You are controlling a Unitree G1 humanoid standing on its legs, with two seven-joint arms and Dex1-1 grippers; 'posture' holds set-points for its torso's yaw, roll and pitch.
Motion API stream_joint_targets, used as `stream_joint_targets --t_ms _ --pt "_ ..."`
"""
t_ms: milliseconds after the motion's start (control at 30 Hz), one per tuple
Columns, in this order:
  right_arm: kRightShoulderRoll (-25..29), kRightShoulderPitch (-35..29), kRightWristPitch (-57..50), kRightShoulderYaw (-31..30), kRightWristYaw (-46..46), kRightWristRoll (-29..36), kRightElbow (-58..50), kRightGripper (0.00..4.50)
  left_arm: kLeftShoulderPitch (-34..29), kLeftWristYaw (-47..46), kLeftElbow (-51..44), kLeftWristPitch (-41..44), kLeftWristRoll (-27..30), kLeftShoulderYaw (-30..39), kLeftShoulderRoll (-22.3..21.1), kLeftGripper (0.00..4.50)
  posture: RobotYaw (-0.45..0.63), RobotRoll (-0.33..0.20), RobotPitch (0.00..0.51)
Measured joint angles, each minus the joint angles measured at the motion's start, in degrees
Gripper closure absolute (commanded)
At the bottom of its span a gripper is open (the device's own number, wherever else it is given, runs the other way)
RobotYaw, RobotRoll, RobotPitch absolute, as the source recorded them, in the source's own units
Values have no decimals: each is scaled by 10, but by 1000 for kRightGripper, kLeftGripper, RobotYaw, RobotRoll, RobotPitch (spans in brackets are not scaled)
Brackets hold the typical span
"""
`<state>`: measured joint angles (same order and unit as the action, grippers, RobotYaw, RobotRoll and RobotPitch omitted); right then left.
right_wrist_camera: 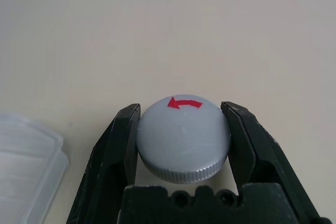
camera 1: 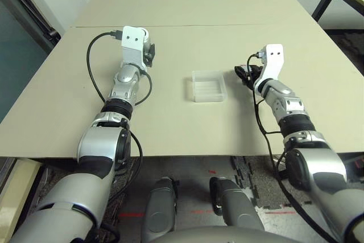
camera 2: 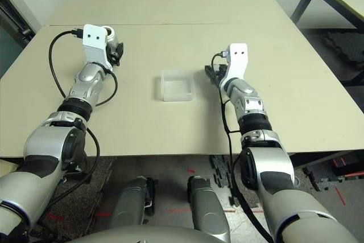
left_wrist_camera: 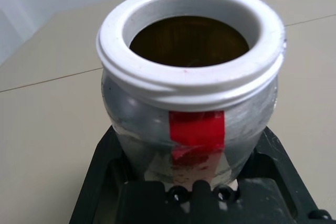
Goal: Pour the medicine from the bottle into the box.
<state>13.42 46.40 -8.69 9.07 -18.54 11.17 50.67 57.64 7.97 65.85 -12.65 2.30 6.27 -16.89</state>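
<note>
The left claw (left_wrist_camera: 191, 182) is clenched on the bottle (left_wrist_camera: 189, 87), its two black fingers (left_wrist_camera: 102, 171) pressed against the silvery-grey sides. The bottle is uncapped: its white threaded rim stands open, and the inside looks dark and brownish, though no separate pellets of medicine can be told apart there. A strip of red tape runs down the bottle's side below the rim. In the head views this claw sits over the left part of the beige tabletop (camera 1: 170, 112), well apart from the box (camera 1: 208, 86).

The right claw (right_wrist_camera: 181, 145) is clenched on the round grey cap (right_wrist_camera: 182, 139), one finger on each side of its knurled edge; a red arrow is printed on the cap's top. This claw sits low over the tabletop just to the right of the box, near it but not touching. A corner of the box shows beside this claw in the right wrist view.

The box, shallow, clear and square with rounded corners, lies flat on the tabletop between the two arms, closer to the right one. It is empty.
</note>
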Motion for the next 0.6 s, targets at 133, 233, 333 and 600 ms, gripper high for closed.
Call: stream_joint_targets --t_ms 133,233,333,600 --pt "0 1 7 0 -1 -7 22 1915 -2 -1 0 0 1 5 -1 1961 96 0 92" --pt "2 4 12 -1 -4 -12 37 476 -2 -1 0 0 1 9 -1 1961 95 0 91" --pt "4 9 21 -1 -9 -17 47 0 -2 -1 0 1 3 18 -1 1961 89 0 89" --pt "14 28 38 0 -10 -23 55 0 -2 1 3 14 9 33 -1 1961 75 0 91"
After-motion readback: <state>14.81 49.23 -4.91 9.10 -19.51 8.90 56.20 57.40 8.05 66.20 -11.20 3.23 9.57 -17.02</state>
